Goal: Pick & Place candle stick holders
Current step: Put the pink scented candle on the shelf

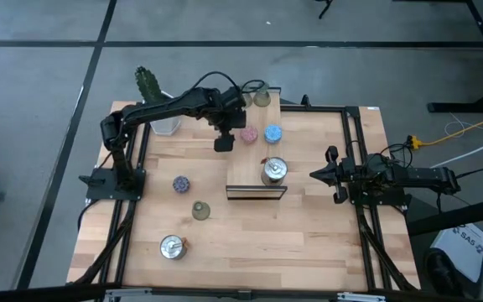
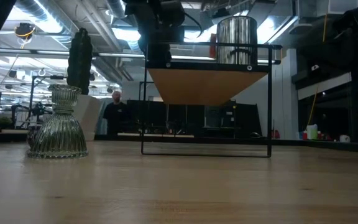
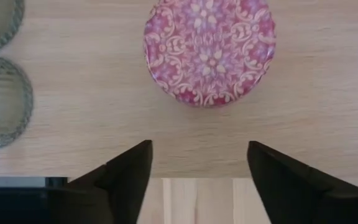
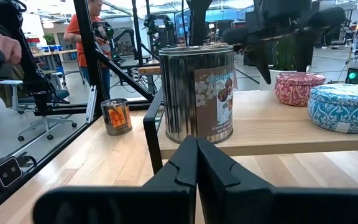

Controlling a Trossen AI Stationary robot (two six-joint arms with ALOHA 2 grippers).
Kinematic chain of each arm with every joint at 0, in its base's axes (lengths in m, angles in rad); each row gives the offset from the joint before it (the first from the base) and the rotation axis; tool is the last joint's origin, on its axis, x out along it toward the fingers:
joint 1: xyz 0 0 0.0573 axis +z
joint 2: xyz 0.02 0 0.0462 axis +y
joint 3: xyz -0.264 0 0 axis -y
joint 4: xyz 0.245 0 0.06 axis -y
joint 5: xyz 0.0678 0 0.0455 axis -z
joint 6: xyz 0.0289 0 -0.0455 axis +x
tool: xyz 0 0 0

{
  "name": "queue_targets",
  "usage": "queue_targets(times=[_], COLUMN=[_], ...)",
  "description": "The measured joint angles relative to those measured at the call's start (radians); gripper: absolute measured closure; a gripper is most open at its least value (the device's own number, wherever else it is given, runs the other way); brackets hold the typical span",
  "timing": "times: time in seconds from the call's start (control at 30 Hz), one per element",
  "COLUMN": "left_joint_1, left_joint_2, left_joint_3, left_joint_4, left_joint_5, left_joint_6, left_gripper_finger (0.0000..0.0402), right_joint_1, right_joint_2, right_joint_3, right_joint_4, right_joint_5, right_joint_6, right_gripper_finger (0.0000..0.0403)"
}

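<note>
Three holders sit on the raised wooden shelf (image 1: 257, 168), my landmark for this entry: the pink holder (image 1: 248, 135) and the blue holder (image 1: 272, 132) side by side toward its far end, and a shiny silver holder (image 1: 274, 170) nearer its front edge. Two olive-green holders (image 1: 258, 96) stand on the shelf's board too, at its far end. Left to move, as I judge it: the purple holder (image 1: 181, 184) on the table left of the shelf, a third green holder (image 1: 200, 210) near the shelf's front left corner, and a second silver holder (image 1: 172, 247) well in front of that. So I count roughly five placed and three loose. The left gripper (image 1: 223, 141) hangs just beside the pink holder on its left; in the left wrist view its fingers (image 3: 126, 174) stand apart with nothing between them, and the pink holder (image 3: 209, 51) lies ahead of the tips, not touched. I read this as an approach at the shelf, though a release would look alike. The right gripper (image 1: 319, 174) waits to the right of the shelf, closed and empty, with the silver holder (image 4: 196, 93) in front of it. The cactus (image 1: 148, 82) stands off the shelf's far left.
</note>
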Motion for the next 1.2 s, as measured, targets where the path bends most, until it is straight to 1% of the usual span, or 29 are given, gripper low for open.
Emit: queue_targets(times=[0.27, 0.33, 0.43, 0.57, 0.73, 1.0, 1.2], left_joint_1=[0.000, 0.000, 0.000, 0.000, 0.000, 0.000, 0.000], left_joint_2=[0.000, 0.000, 0.000, 0.000, 0.000, 0.000, 0.000], left_joint_3=[0.000, 0.000, 0.000, 0.000, 0.000, 0.000, 0.000], left_joint_4=[0.017, 0.017, 0.017, 0.031, 0.071, 0.074, 0.084], left_joint_5=[0.009, 0.018, 0.060, 0.065, 0.065, 0.068, 0.114], left_joint_6=[0.000, 0.000, -0.002, -0.008, -0.008, -0.008, -0.014], left_gripper_finger=[0.0223, 0.0240, 0.0263, 0.0290, 0.0313, 0.0337, 0.0360], right_joint_1=[0.000, 0.000, 0.000, 0.000, 0.000, 0.000, 0.000], right_joint_2=[0.000, 0.000, 0.000, 0.000, 0.000, 0.000, 0.000], right_joint_3=[0.000, 0.000, 0.000, 0.000, 0.000, 0.000, 0.000], right_joint_4=[0.000, 0.000, 0.000, 0.000, 0.000, 0.000, 0.000], right_joint_5=[0.000, 0.000, 0.000, 0.000, 0.000, 0.000, 0.000], right_joint_6=[0.000, 0.000, 0.000, 0.000, 0.000, 0.000, 0.000], right_gripper_finger=[0.0398, 0.0398, 0.0398, 0.0398, 0.0398, 0.0398, 0.0398])
